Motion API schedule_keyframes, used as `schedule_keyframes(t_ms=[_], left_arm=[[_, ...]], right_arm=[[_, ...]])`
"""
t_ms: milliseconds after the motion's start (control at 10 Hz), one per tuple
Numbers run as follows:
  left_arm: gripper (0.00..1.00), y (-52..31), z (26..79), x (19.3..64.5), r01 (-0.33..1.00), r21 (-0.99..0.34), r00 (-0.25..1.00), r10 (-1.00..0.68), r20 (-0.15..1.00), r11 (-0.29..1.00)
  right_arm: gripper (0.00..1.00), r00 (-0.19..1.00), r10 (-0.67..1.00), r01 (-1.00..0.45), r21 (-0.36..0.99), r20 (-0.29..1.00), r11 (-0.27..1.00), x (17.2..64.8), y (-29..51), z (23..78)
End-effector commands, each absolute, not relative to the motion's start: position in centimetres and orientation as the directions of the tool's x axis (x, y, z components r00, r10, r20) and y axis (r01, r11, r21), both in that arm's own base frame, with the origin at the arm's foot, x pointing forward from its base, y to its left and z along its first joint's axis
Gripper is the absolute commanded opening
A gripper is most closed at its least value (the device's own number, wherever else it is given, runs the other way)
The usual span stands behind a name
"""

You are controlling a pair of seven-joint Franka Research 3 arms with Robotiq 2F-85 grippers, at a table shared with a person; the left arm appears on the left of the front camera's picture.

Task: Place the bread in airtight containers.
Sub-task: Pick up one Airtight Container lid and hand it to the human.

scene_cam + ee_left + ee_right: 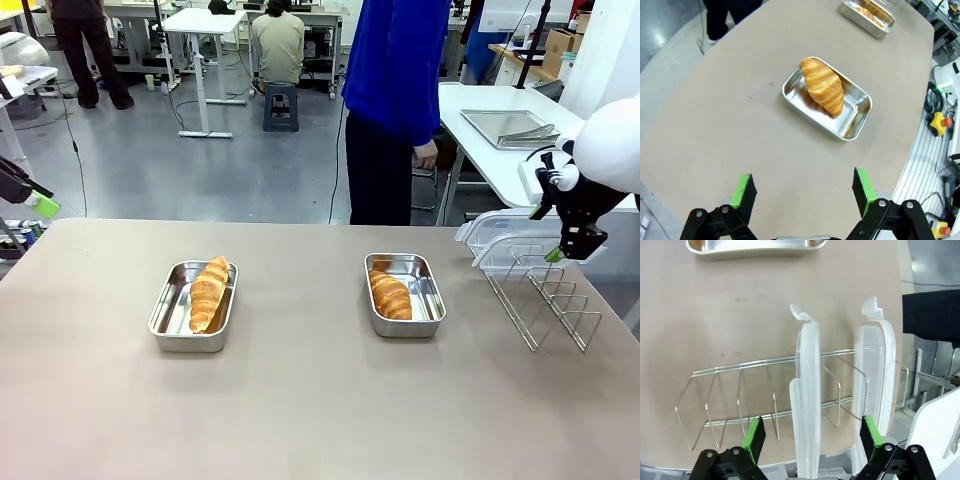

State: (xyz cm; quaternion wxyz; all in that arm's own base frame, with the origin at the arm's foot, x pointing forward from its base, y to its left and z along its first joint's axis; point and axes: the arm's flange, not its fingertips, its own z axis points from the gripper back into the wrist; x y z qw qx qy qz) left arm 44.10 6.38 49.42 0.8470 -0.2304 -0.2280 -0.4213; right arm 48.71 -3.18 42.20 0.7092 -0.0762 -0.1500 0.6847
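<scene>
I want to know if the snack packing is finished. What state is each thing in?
Left shiny rectangular steel tub: lidless, holds golden-brown croissant.
Right steel tub: lidless, holds other croissant.
Two clear plastic lids: upright in wire rack.
Left tool: open, empty.
Right tool: open, empty.

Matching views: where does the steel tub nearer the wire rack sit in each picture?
Front view: steel tub right of centre, a croissant inside it, between the picture's middle and the wire rack.
Left wrist view: at the top edge, right of centre, beyond the other tub.
Right wrist view: at the top edge, left of centre, cut off, beyond the rack and its clear lids.
Shared landmark: the tan table.
</scene>
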Motion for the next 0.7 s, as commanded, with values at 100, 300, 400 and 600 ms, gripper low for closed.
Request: schedule_keyframes(t_ms=[100, 300, 400, 600], left_arm=[[1.0, 6.38, 49.65, 44.02, 0.816, -0.204, 0.549, -0.613, 0.567, 0.542], [1.0, 6.38, 49.65, 44.02, 0.816, -0.204, 0.549, -0.613, 0.567, 0.542], [1.0, 6.38, 49.65, 44.02, 0.816, -0.204, 0.549, -0.613, 0.567, 0.542], [1.0, 6.38, 49.65, 44.02, 0.816, -0.204, 0.549, -0.613, 0.567, 0.542]], right_arm=[[0.41, 0.04, 0.996, -0.947, -0.315, 0.081, 0.063, 48.73, -3.47, 41.86], [0.0, 0.042, 0.996, -0.944, -0.322, 0.079, 0.065, 48.81, -3.46, 42.14], [0.35, 0.04, 0.996, -0.942, -0.33, 0.077, 0.064, 48.79, -3.44, 42.22], [0.0, 0.035, 0.997, -0.937, -0.344, 0.066, 0.055, 48.63, -3.41, 42.55]])
